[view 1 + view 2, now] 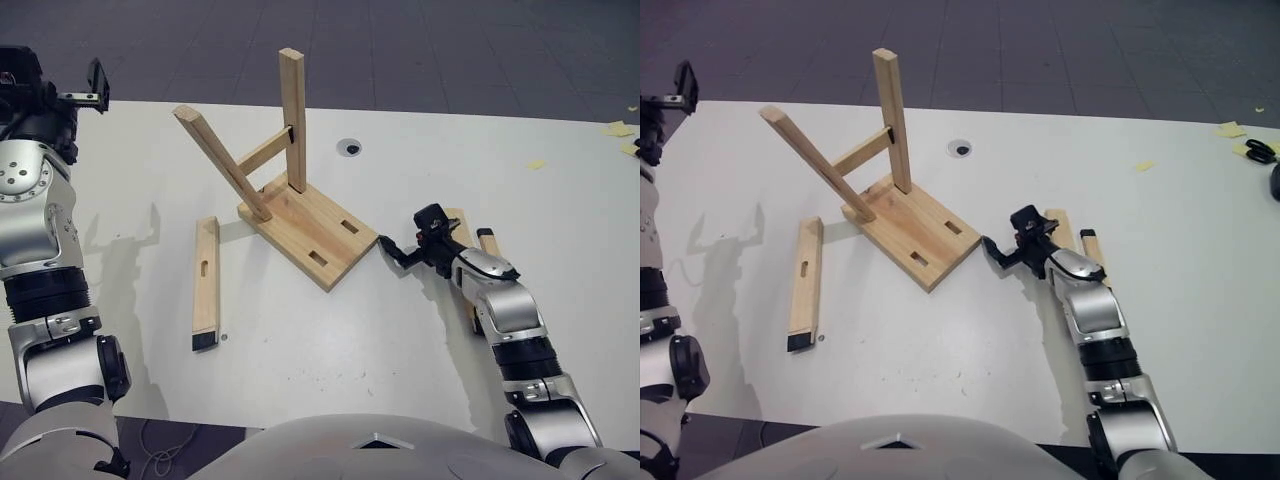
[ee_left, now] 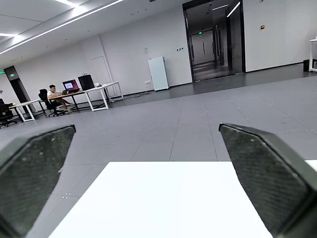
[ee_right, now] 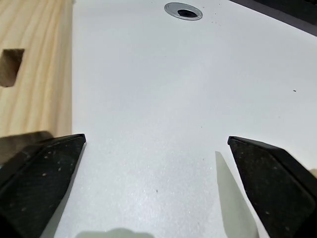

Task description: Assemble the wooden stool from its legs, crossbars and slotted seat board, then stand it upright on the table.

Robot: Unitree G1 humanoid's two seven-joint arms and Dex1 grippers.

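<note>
- On the white table (image 1: pixel 330 340), in the head view, the pale wooden slotted seat board (image 1: pixel 312 232) lies flat with two legs (image 1: pixel 293 120) socketed. A loose wooden leg (image 1: pixel 205 282) lies near it.
- Left wrist view: the left gripper (image 2: pixel 148 168) is seen spread and empty.
- Right wrist view: the right gripper (image 3: pixel 153 163) is spread beside the board's edge. The next leg is best gripped mid-length and kept square to an empty slot.
</note>
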